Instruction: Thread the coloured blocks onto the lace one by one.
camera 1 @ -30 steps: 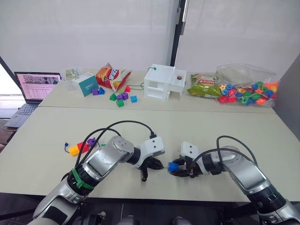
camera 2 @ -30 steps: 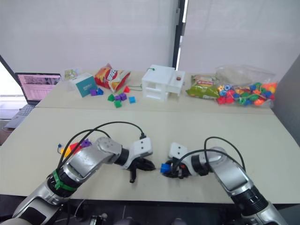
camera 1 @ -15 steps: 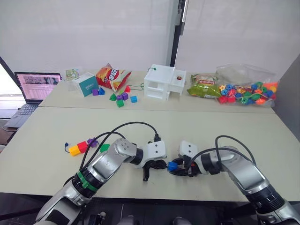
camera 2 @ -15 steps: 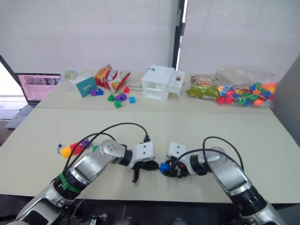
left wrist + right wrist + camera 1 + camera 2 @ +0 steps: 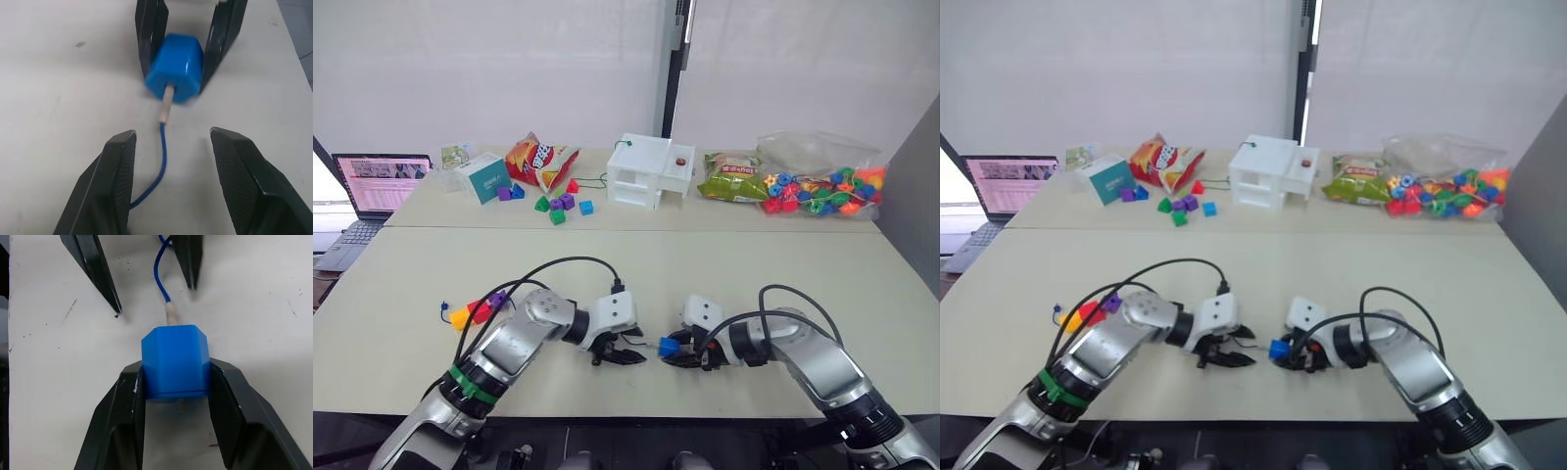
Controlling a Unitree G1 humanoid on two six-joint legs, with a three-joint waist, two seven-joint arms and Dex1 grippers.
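Blue block (image 5: 174, 362) is sitting pinched between the two black fingers of your right gripper (image 5: 175, 382), low over the near table (image 5: 754, 274), close to its front edge. Your grip is bearing on two opposite sides of the block, and the hole face is pointing toward your left arm.

Your left gripper (image 5: 170, 156) is facing it with its fingers partly open and nothing gripped between them. The lace (image 5: 163, 152) is running out between those fingers, and its pale stiff tip (image 5: 166, 102) is sitting in the hole of the blue block, with part of the tip showing outside. You are not gripping the cord with either finger at this point.

The remaining coloured blocks are lying together on the table to your left: the yellow-orange block (image 5: 460, 317), the red block (image 5: 479, 311) and the purple block (image 5: 497, 300) are sitting in a short row beside your left forearm. Whether a green block lies with them you cannot tell, as the arm is covering that spot.

On the far table, a white house-shaped box (image 5: 647, 171), a bag of round beads (image 5: 818, 191) and a laptop (image 5: 372, 186) are standing well apart from your work.
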